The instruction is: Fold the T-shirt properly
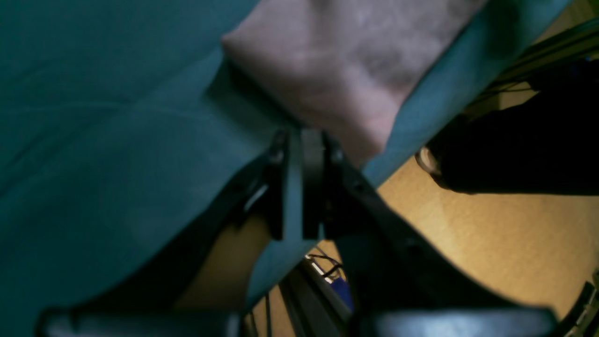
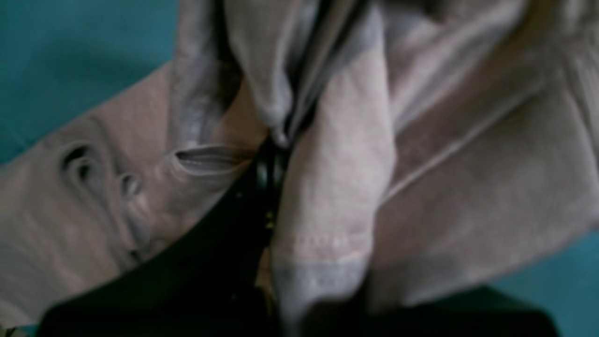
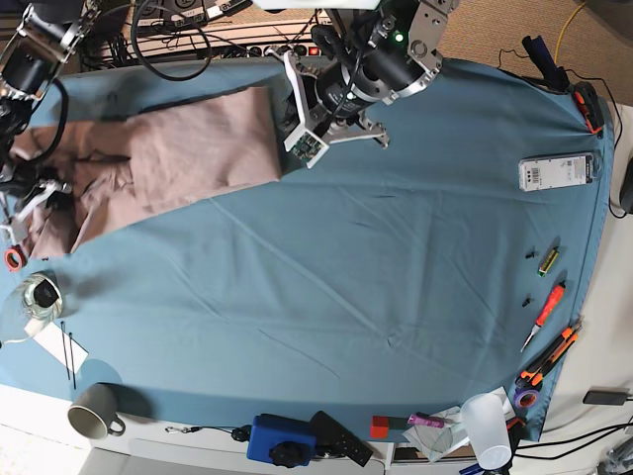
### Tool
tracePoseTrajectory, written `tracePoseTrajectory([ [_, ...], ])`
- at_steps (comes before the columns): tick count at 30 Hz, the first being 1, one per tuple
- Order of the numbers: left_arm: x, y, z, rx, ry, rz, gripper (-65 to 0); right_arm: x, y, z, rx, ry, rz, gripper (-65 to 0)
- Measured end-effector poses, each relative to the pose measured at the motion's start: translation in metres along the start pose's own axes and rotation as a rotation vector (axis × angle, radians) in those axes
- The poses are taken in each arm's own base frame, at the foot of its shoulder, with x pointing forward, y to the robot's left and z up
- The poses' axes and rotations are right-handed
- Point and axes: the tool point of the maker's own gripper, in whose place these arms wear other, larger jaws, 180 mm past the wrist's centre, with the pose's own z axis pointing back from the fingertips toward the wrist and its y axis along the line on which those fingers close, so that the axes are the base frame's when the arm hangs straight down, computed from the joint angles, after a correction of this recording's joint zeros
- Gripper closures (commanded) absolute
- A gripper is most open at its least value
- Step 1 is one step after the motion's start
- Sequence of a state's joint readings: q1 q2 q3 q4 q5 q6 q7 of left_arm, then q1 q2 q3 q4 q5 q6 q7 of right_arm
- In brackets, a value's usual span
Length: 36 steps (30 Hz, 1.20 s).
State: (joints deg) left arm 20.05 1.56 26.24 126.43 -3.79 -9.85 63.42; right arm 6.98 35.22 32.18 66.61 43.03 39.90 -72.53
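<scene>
Dusty-pink cotton T-shirt (image 3: pixel 168 158) lies wrinkled at the far-left part of the blue-teal table cloth (image 3: pixel 376 257); at its left end the black right gripper (image 2: pixel 273 159) is clamped on a bunched fold of it; at its right edge the black left gripper (image 1: pixel 299 154) has jaws nearly together, hanging above the teal cloth beside the shirt's corner.

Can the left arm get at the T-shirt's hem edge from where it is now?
Probably yes. The left gripper hangs above the table by the near edge of the T-shirt, jaws almost shut with only table cloth showing between them. Nothing blocks it, and no pink fabric is caught.
</scene>
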Motion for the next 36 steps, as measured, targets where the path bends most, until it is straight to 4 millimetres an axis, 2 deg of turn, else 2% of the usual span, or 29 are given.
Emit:
tracePoseTrajectory([
  [4, -0.007, 0.029, 0.01, 0.17, 0.019, 0.034, -4.5, 0.0, 0.02, 0.01, 0.044, 0.05, 0.056, 0.0],
  [8, -0.013, 0.06, 0.027, 0.334, 0.027, 0.028, -4.5, 0.021, 0.058, 0.019, 0.106, -0.058, 0.154, 0.0],
  [11, -0.016, 0.073, 0.04, 0.416, 0.027, 0.031, -4.5, 0.012, 0.079, 0.022, 0.105, -0.061, 0.224, 0.0],
  [14, -0.019, 0.078, 0.051, 0.464, 0.029, 0.025, -4.5, -0.009, 0.1, 0.018, 0.14, -0.049, 0.236, 0.0],
  [18, -0.035, 0.084, 0.057, 0.507, 0.074, 0.013, -4.5, -0.036, 0.133, 0.013, 0.223, -0.047, 0.218, 0.0],
  [25, -0.055, 0.086, 0.066, 0.551, 0.131, 0.012, -4.5, -0.028, 0.182, 0.028, 0.299, -0.153, 0.277, 0.0],
  [36, -0.062, 0.09, 0.069, 0.558, 0.152, -0.023, -4.5, -0.041, 0.213, 0.015, 0.376, -0.156, 0.227, 0.0],
])
